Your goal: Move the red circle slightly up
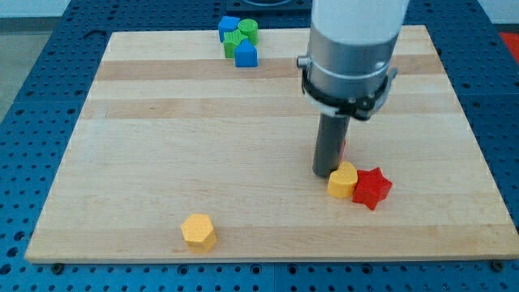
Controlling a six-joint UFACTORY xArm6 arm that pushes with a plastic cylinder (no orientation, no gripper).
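My tip (325, 173) is down on the light wooden counter (162, 146), touching the upper-left edge of the yellow heart block (343, 180). Red star block (372, 187) touches the heart's right side. Sliver of a red block (343, 147) shows just above the heart, mostly hidden by the rod. Yellow hexagon block (199, 232) well left and below the heart. Far up-left of the heart: blue block (229, 27), green round block (247, 32), green block (234, 45) and blue block (246, 54), clustered.

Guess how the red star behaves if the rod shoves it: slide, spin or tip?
The red star looks low and flat on the wooden board, so it probably slides rather than tips. Its points would likely make it spin under an off-centre push. It touches the yellow heart, so the two may move together. My tip sits just left of the heart.
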